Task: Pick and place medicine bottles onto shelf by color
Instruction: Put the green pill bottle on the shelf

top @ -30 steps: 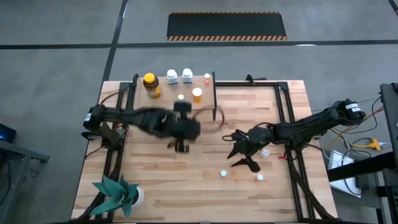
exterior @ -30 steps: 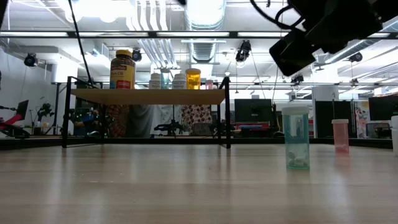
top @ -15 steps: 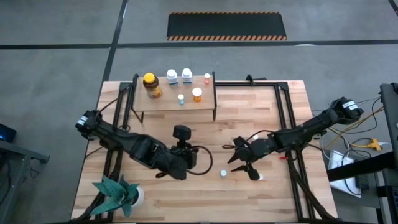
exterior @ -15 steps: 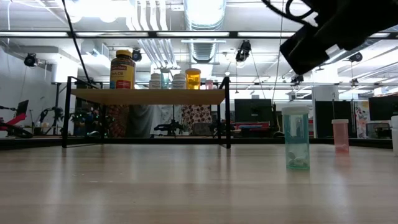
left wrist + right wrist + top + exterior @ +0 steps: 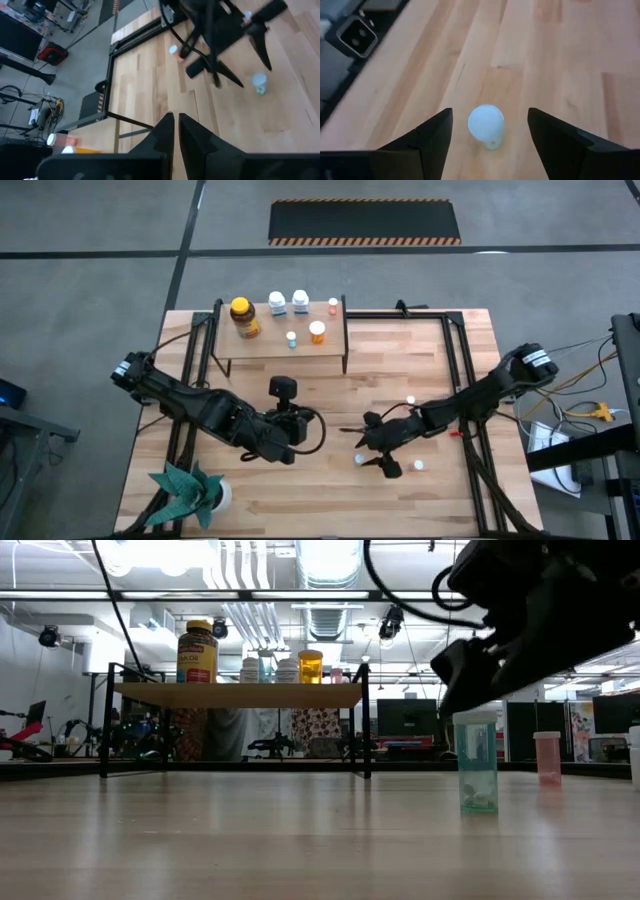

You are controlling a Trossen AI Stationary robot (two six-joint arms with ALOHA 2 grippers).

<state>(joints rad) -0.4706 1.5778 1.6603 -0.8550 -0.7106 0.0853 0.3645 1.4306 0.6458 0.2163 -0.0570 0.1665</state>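
Bottle first: the small pale-blue plastic medicine bottle (image 5: 486,126) stands upright on the light-wood worktop (image 5: 440,490), near the front and right of centre, with the right gripper (image 5: 490,137) poised over it, jaws spread wide either side and not touching. It looks light, stiff and smooth, likely to tip or skid, so I'd pinch it low on the body, squarely. To its left the left gripper (image 5: 174,131) hovers, jaws closed on nothing. Far back, the small raised light-wood shelf on black legs (image 5: 265,345) carries several bottles. From the low view the bottle's cap is partly masked by the arm; labels are unreadable.
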